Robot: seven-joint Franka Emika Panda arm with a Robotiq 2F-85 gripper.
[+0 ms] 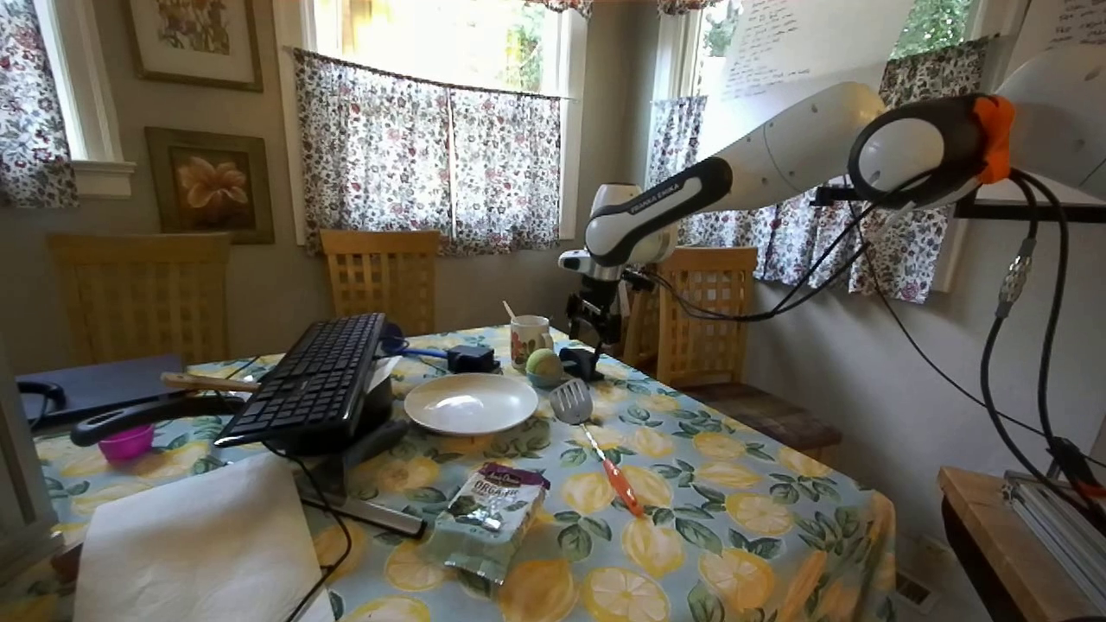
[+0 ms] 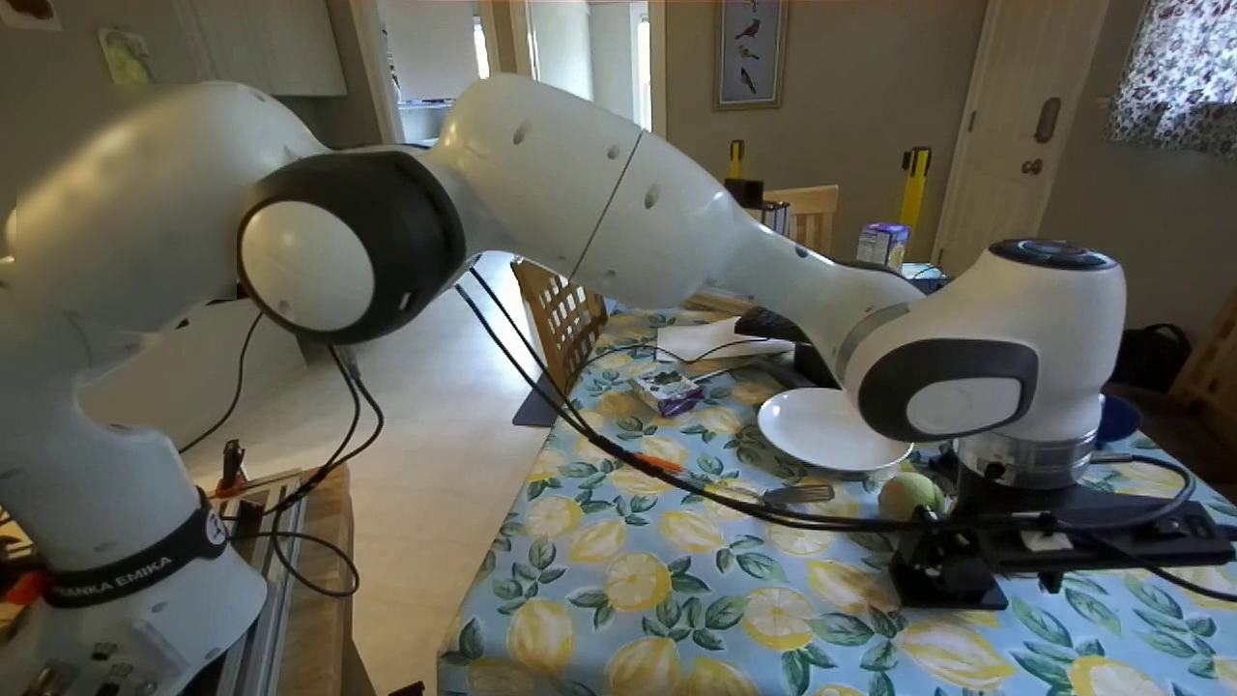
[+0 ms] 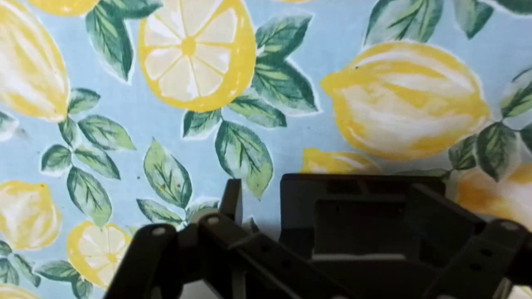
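- While the big white robot arm leans over the table, its black two-finger gripper hangs down low, with its fingers spread wide and nothing held that we can see.
- We find the dull black, hollow-looking box right by the gripper, and it seems to sit on the light blue cloth printed with yellow lemons.
- From the wrist view we see one finger just beside the box, with a bit of blue cloth in the gap. The other finger covers some of the box, and we can't tell if they touch.
- So we think the reaching part is mostly done.
- As we judge it, the gripping part is left: the fingers are not closed on the box, and the box is not lifted.
- Just beside the box we see the round yellow-green ball in a small light blue bowl, and near them the white mug with painted flowers.
- Farther from the gripper lie the round shiny white plate and the grey slotted spatula with an orange handle, and the fingers touch neither one.
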